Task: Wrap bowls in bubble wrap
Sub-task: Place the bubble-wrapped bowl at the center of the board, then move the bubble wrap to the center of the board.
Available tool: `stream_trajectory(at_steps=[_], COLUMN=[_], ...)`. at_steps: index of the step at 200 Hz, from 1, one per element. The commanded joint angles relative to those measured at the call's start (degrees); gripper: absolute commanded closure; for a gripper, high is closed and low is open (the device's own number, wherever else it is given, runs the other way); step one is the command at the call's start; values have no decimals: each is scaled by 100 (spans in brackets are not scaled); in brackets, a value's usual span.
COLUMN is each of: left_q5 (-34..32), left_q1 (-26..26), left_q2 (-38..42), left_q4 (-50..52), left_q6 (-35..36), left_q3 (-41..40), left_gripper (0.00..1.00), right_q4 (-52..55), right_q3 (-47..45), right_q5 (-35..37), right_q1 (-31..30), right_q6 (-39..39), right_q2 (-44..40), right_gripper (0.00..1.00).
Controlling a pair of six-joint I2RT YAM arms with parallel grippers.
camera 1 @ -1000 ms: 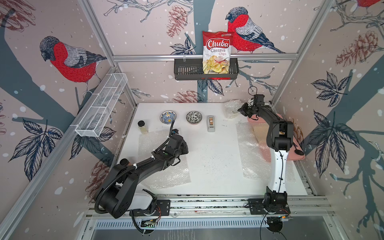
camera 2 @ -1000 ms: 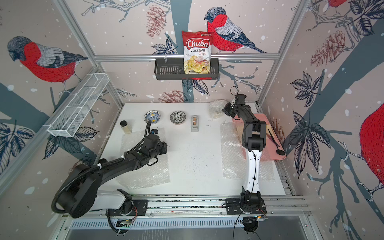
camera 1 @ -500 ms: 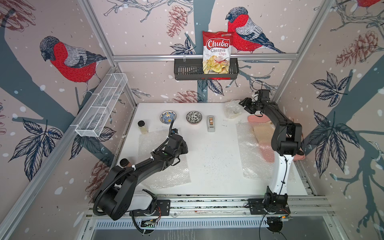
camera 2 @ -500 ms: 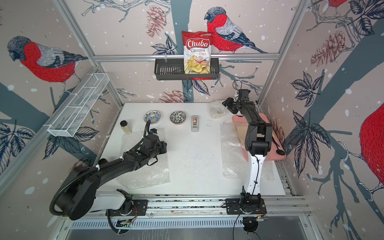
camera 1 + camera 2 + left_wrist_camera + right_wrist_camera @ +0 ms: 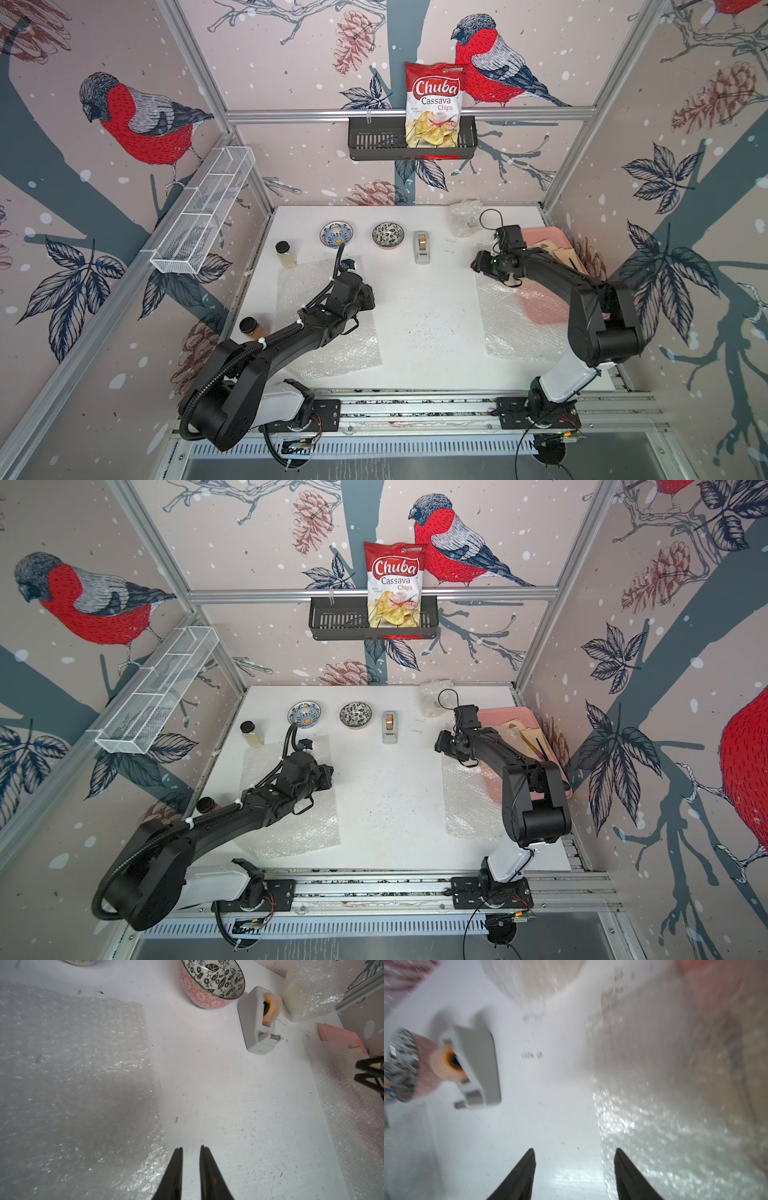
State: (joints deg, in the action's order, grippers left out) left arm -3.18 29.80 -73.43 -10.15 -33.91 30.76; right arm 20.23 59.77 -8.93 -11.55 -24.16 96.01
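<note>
Left end effector (image 5: 191,1148) barely parted; right end effector (image 5: 574,1149) released; wrist views alone show bowl (image 5: 207,995) pink-sided.

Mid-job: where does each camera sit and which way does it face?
Top views: high in front, looking down on the table, left arm, right arm.
Left wrist: behind the left gripper, facing the black-and-white bowl and tape dispenser; fingertips show.
Right wrist: behind the right gripper, facing the dispenser; fingertips show.
Shared: both wrists see dispenser and bowl.
</note>
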Motion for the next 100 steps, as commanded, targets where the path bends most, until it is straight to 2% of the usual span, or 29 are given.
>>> stream_trajectory(at_steps=[1, 12, 34, 47, 60, 72, 100], left_q5=[14, 15, 19, -5, -42, -59, -113], left_q1=[16, 18, 28, 31, 30, 34, 27], left_q2=[44, 26, 2, 26, 73, 118, 252], left_q4=[-433, -469, -439, -405, -386, -367, -377], left_q6=[122, 131, 177, 193, 200, 180, 109], left_q3=[-49, -48, -11, -13, -50, -93, -240], left_gripper=[79, 79, 79, 79, 79, 79, 79], right_q4=[-26, -112, -212, -247, -198, -149, 23], right_q3=[-655, -924, -1201, -1276, -1286, -1292, -1333], right_q5=[698, 560, 820, 912, 967, 962, 688], right_q1=[-146, -222, -429, -549, -719, -872, -1284], right_q6=[-15, -67, -159, -194, -231, -259, -441], right_q2=[-204, -152, -8, 31, 74, 80, -79], right_gripper=[40, 41, 44, 52, 67, 77, 83])
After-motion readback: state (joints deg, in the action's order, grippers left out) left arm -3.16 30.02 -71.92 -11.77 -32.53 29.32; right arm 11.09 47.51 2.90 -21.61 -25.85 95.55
